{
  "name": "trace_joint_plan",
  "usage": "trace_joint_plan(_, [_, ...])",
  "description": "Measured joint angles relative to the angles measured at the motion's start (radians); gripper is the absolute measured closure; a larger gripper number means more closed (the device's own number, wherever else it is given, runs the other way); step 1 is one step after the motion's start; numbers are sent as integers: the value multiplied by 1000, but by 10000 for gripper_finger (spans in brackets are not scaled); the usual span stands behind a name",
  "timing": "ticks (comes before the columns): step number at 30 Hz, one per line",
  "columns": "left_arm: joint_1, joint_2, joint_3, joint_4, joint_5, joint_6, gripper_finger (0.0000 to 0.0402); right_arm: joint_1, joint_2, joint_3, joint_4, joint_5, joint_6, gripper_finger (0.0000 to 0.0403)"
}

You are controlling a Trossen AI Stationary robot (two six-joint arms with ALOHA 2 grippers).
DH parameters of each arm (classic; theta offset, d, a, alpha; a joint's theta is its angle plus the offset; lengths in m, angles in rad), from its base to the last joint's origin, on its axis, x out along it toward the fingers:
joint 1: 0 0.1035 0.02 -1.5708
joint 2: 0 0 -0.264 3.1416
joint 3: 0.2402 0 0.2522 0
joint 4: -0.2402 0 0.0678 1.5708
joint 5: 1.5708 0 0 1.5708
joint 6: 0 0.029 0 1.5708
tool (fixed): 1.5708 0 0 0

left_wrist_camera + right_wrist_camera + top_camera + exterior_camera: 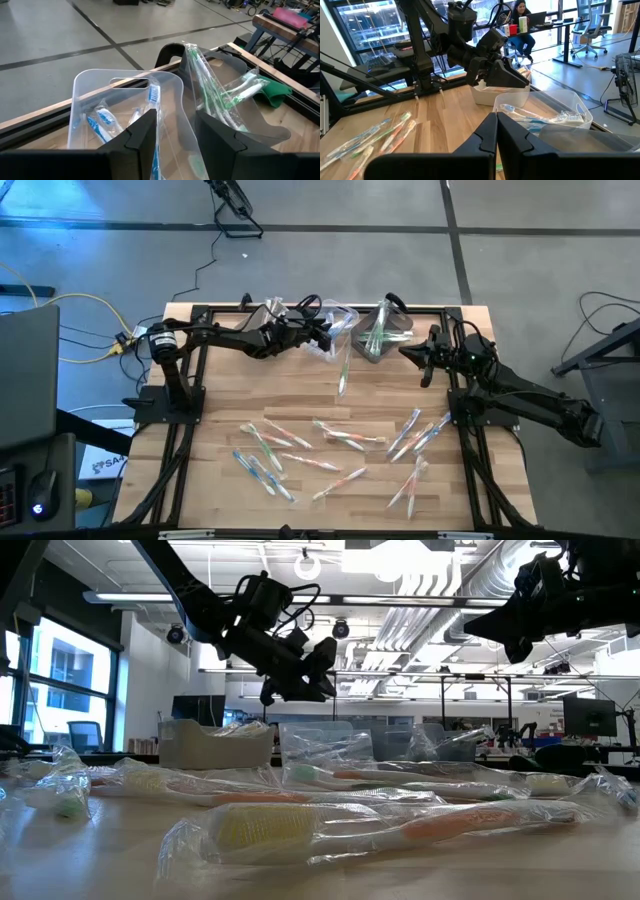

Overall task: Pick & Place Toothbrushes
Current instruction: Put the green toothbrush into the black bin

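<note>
Several wrapped toothbrushes (335, 442) lie scattered on the near half of the wooden table, and one (343, 375) lies alone just short of the bins. Three clear bins stand along the far edge. The middle bin (115, 77) holds blue toothbrushes (102, 120); one blue brush (154, 95) leans upright against its wall. The right bin (385, 330) holds green toothbrushes (220, 95). My left gripper (175, 114) hovers open over the middle bin's near rim, with nothing pinched between its fingers. My right gripper (496, 120) (415, 355) is shut, raised near the right bin.
A third bin (268, 313) stands at the far left of the row. A small green object (272, 92) lies beyond the right bin. Black frame rails (185, 430) run along both table sides. A person (520, 25) sits at a desk far behind the table.
</note>
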Motion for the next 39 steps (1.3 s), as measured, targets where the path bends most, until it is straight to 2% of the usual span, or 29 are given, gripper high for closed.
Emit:
trace_joint_plan(12, [0, 0, 0, 0, 2, -1, 270, 0, 0, 0, 0, 1, 0, 401])
trace_joint_plan(17, [0, 0, 0, 0, 75, -1, 270, 0, 0, 0, 0, 2, 0, 401])
trace_joint_plan(26, [0, 0, 0, 0, 80, 1, 270, 0, 0, 0, -4, 3, -5, 401])
trace_joint_plan(33, [0, -11, 0, -5, 106, -26, 270, 0, 0, 0, 5, 108, 15, 401])
trace_joint_plan(39, [0, -59, 0, -1, 160, 112, 270, 0, 0, 0, 5, 116, 34, 401])
